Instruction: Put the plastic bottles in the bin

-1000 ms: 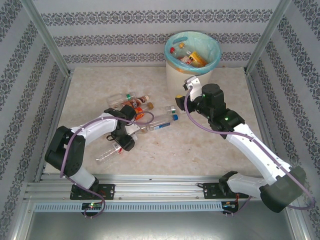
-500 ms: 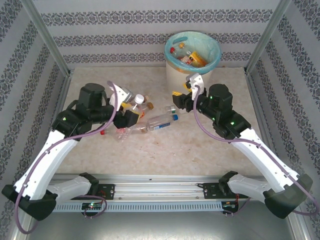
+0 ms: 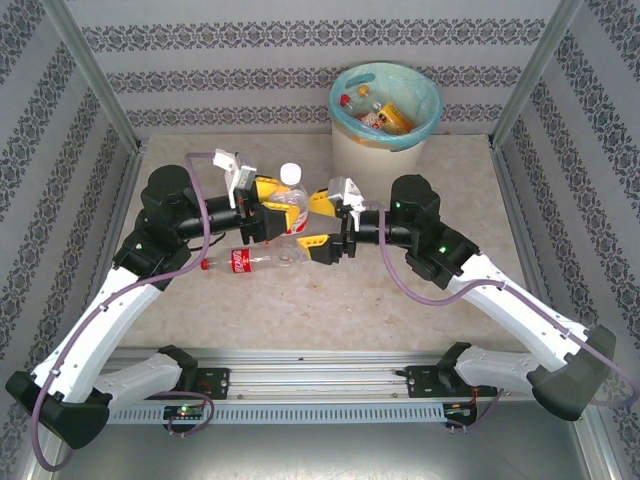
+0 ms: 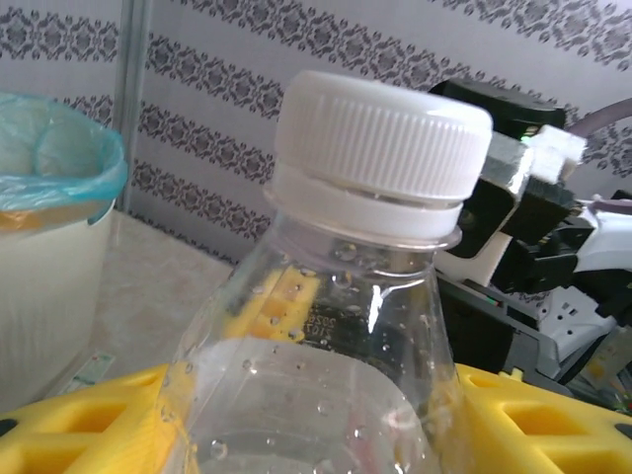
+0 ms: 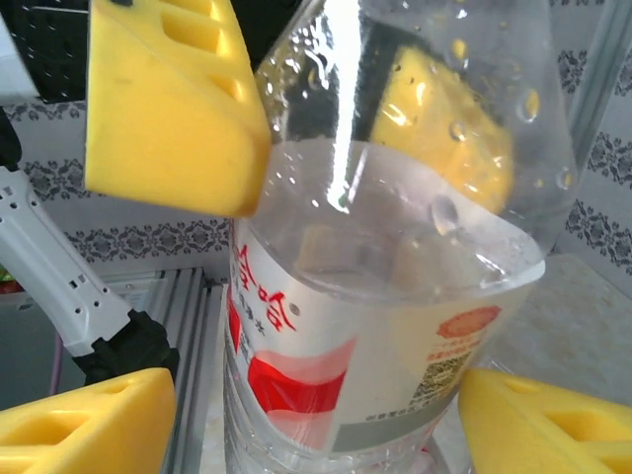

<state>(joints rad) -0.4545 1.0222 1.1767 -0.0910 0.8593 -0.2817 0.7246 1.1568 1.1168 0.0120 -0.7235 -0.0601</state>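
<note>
My left gripper (image 3: 268, 207) is clenched on a clear bottle (image 3: 291, 203) near its shoulder and holds it upright above the table (image 3: 400, 300), white cap (image 3: 291, 173) on top. My right gripper (image 3: 325, 222) faces it from the other side, jaws apart around the labelled lower part – one finger (image 5: 89, 425) stands clear of the plastic. A second bottle (image 3: 255, 259), red-labelled, lies on the table just below. The bin (image 3: 350, 155) stands behind – some bottles (image 3: 385, 118) lie inside.
</note>
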